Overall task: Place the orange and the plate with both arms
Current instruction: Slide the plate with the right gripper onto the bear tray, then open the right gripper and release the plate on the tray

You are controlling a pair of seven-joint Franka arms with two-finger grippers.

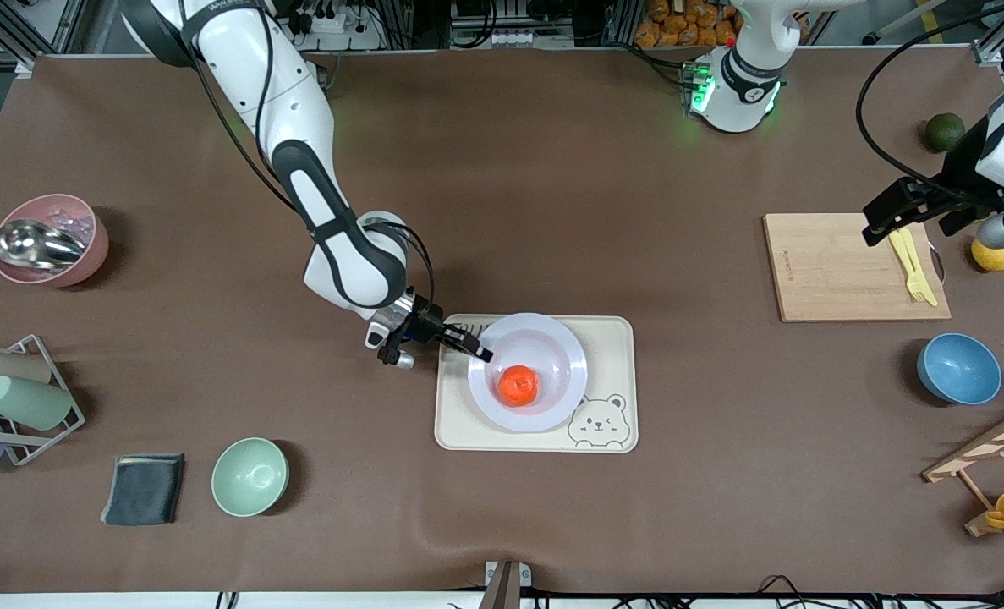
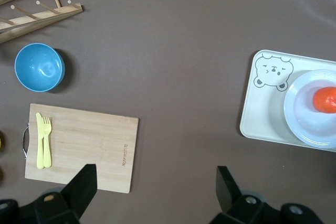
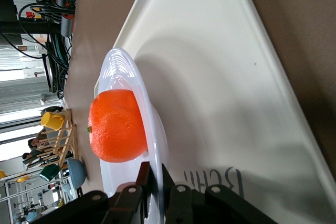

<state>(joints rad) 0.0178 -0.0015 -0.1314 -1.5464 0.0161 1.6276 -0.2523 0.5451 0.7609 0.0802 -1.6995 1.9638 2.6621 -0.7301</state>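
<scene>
1. Orange (image 1: pixel 518 385) sits in the plate (image 1: pixel 552 406), which is held just above the bear tray (image 1: pixel 611 338).
2. Right gripper (image 1: pixel 478 349) pinches the plate's rim; it should set the plate down, then release gently, lifting straight.
3. Left gripper (image 2: pixel 155 182) waits, spread wide, over the cutting board (image 2: pixel 89 148).

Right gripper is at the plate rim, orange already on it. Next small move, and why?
Probably lower the plate onto the tray, then open the right gripper and back off the plate. Its fingers look pinched on the rim, the plate is still just above the bear tray, and the orange rests in it. The left gripper waits, open, over the cutting board.
</scene>
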